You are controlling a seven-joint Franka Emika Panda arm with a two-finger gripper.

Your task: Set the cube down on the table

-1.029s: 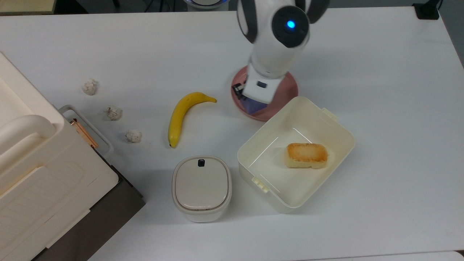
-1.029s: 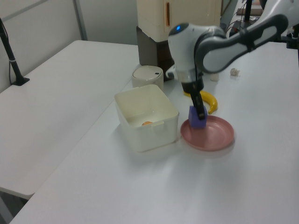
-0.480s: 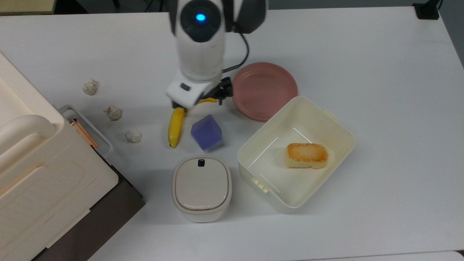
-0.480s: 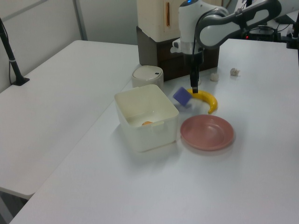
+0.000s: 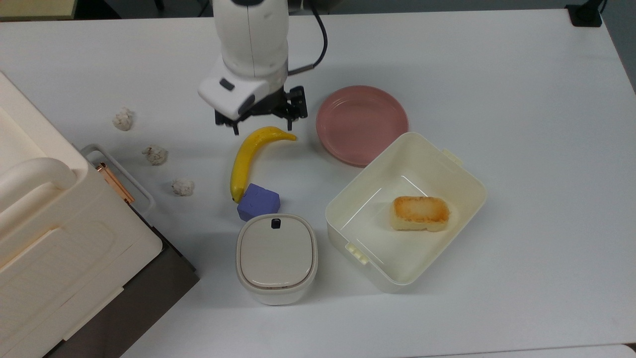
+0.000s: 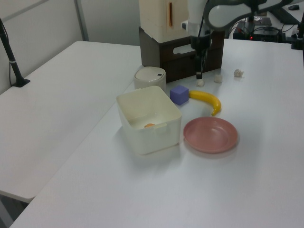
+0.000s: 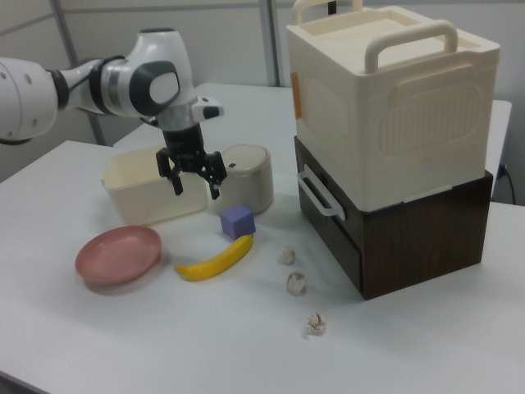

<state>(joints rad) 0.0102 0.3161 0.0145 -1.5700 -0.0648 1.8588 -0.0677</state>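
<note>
Pincer (image 7: 194,182) hangs spread and empty above the surface (image 5: 521,124), pointing straight down.
The cube (image 5: 258,202) rests on the surface, touching the banana's (image 5: 251,157) lower tip and just beside the lidded container (image 5: 276,257); the arm reaches in over the banana's upper end, near the pink plate (image 5: 362,124).

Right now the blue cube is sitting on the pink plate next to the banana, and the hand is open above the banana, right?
Not quite: the cube sits on the table, by the banana tip, as the top view shows. The pink plate holds nothing. The hand is open above the banana.
</note>
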